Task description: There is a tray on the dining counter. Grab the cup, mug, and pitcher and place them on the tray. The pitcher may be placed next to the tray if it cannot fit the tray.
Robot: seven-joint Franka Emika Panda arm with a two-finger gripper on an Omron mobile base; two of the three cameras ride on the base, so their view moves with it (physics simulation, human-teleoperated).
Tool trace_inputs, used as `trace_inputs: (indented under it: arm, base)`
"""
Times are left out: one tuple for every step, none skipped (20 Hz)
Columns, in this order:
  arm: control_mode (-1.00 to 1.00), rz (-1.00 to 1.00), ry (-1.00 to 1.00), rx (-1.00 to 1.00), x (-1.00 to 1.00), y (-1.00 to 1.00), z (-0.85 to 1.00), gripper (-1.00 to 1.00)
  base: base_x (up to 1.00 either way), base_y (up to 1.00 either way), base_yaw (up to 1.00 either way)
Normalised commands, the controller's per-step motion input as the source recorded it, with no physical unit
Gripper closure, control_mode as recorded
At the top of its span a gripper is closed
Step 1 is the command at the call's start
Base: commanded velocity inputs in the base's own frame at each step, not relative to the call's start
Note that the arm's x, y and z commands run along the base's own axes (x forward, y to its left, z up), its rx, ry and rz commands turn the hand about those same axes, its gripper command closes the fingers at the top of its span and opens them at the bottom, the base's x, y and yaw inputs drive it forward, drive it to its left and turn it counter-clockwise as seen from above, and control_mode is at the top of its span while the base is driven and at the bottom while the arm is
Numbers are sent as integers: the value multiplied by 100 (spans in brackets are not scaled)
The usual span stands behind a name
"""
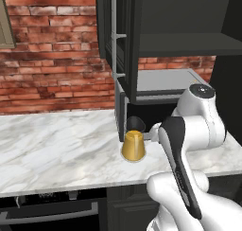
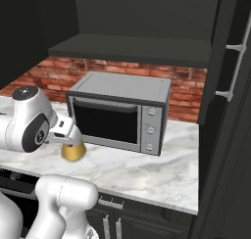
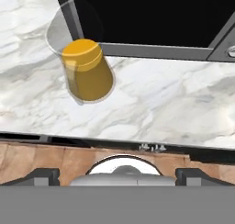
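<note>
The amber-gold pitcher (image 1: 133,145) with its dark clear upper part stands on the marble counter along the brick wall, just in front of the toaster oven's left corner. From the right base view the pitcher (image 2: 73,153) sits directly below my hand. In the hand view the pitcher (image 3: 87,71) lies up and to the left, apart from the fingers. My gripper (image 3: 118,175) is open, its tips wide apart with nothing between them, hovering over the counter's front edge. The tray, cup, mug and dining counter are out of view.
A silver toaster oven (image 2: 120,113) with a dark glass door stands right behind the pitcher. Dark cabinets (image 1: 179,17) and a shelf hang low over it. The marble counter (image 1: 56,145) stretches bare to the left. A tall dark cabinet (image 2: 230,135) closes the right side.
</note>
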Motion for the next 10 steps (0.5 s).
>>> trace_inputs:
  arm:
    - [-100,0,7,0,19,41,-28,-100]
    - [-100,0,7,0,23,39,-22,-100]
    - [-100,0,4,0,23,36,-18,-100]
    - [-100,0,1,0,21,36,-14,-100]
    - [-100,0,1,0,22,36,-12,-100]
    - [-100,0,0,0,26,36,-14,-100]
    - [-100,0,0,0,23,32,-16,-100]
    - [-100,0,0,0,23,31,-16,-100]
    - [-100,0,0,0,25,30,-14,-100]
    - [-100,0,0,0,25,26,-13,-100]
  base:
    - [0,0,0]
    - [0,0,0]
    - [0,0,0]
    - [0,0,0]
    - [0,0,0]
    - [0,0,0]
    - [0,0,0]
    - [0,0,0]
    - [0,0,0]
    - [0,0,0]
